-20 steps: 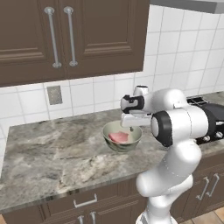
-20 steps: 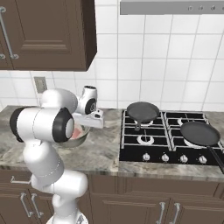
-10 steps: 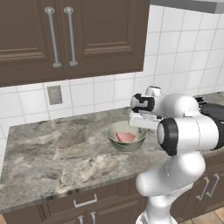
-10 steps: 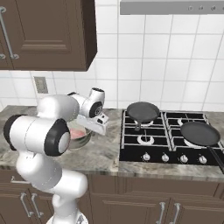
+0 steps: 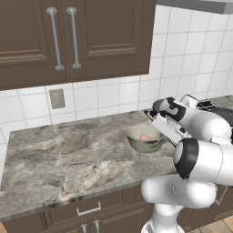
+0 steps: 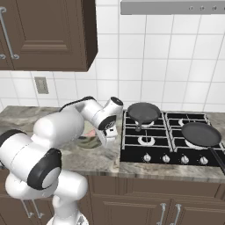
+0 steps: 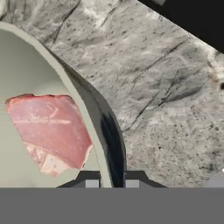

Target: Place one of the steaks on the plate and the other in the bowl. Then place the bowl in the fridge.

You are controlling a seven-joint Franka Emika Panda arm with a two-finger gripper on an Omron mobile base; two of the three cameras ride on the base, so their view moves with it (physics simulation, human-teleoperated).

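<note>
Now that the end effector [image 7: 112,183] has swung to the bowl's [image 5: 144,139] stove-side rim and clenched on it, the steak [image 7: 48,130] lies inside, bowl resting on the worktop [image 5: 68,159]; lifting toward the fridge seems next.

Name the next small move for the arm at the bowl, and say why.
Probably lift the bowl straight up a little. The tool is shut on its rim, one finger inside and one outside, and a steak already lies in it, while the bowl seems to rest on the counter.
</note>
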